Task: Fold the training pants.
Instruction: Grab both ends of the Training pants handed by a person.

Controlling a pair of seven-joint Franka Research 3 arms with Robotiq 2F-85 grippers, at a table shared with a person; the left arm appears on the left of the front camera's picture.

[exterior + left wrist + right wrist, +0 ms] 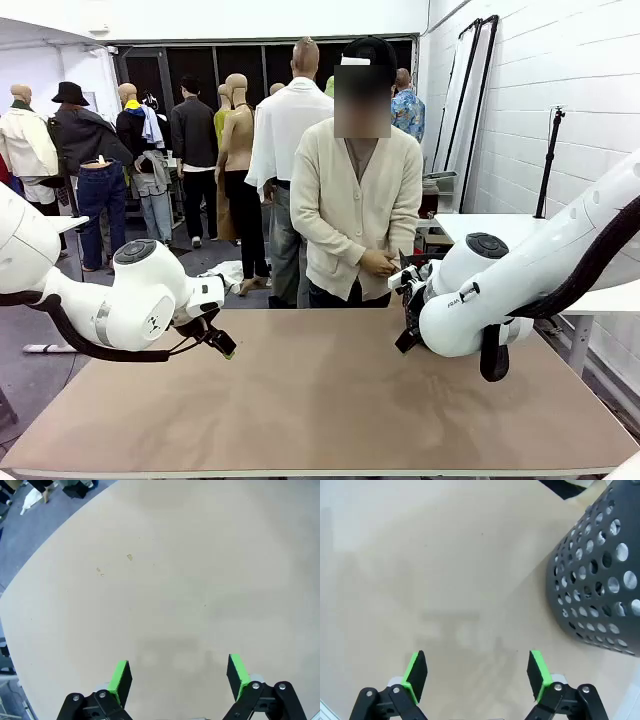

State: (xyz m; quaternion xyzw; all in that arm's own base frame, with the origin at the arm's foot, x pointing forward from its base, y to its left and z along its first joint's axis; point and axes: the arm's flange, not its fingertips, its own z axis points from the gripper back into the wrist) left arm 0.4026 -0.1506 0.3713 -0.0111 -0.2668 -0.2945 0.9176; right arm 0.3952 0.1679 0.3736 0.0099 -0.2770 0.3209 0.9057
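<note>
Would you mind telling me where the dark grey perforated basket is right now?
In the right wrist view, the basket sits on the table at the picture's right edge, just ahead of the right end effector.

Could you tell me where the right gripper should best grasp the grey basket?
Likely its top rim, from above, with one finger inside the wall. The basket seems to stand upright, narrowing toward the table, and its round, holed wall looks too wide for the open right gripper to span.

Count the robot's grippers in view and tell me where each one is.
2. The left gripper hangs open above the table; the right gripper hangs open above it too, near a dark perforated basket.
</note>
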